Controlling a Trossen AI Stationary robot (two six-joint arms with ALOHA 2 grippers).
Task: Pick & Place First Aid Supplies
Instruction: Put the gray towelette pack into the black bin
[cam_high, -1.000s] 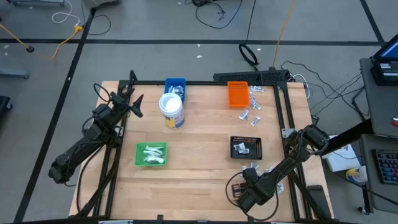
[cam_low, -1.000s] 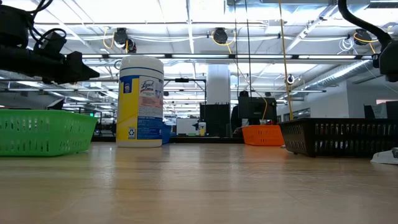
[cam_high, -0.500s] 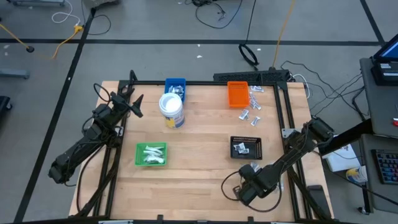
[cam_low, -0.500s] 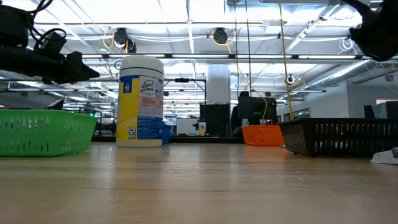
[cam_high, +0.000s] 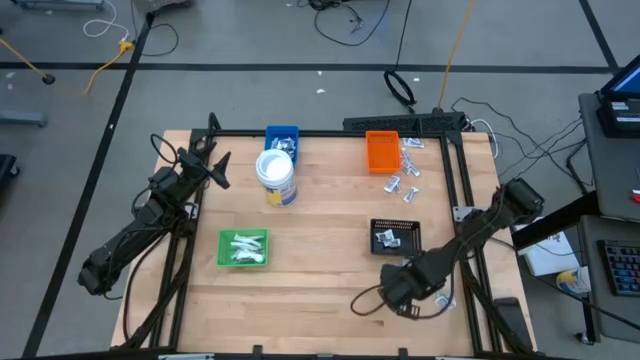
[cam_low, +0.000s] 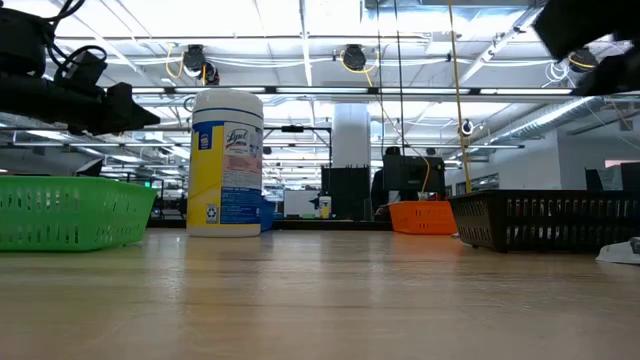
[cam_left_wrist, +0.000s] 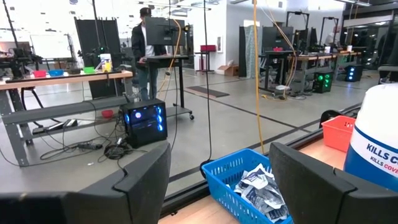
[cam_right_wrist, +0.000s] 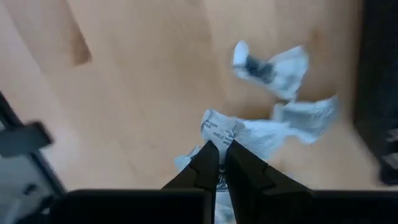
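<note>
The pale wooden table (cam_high: 320, 210) holds sorted packets in the green slotted tray (cam_high: 243, 248), black mesh tray (cam_high: 397, 237) and blue bin (cam_left_wrist: 249, 186). Loose white packets (cam_high: 405, 180) remain beside the orange tray (cam_high: 381, 150). The right gripper (cam_right_wrist: 221, 163) pinches a crinkled white packet (cam_right_wrist: 239, 134) near the black tray; the left gripper (cam_left_wrist: 217, 180) waits, spread wide.

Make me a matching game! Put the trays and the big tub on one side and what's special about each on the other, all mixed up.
Things:
1. green tray
2. blue tray
3. orange tray
4. white tub

Clues:
A. sits at the table's far edge, just behind the tub
B. stands upright with a blue and yellow label
C. holds white pieces, on the left arm's side
D. has loose packets lying beside it on the table

Pairs: 1-C, 2-A, 3-D, 4-B
</note>
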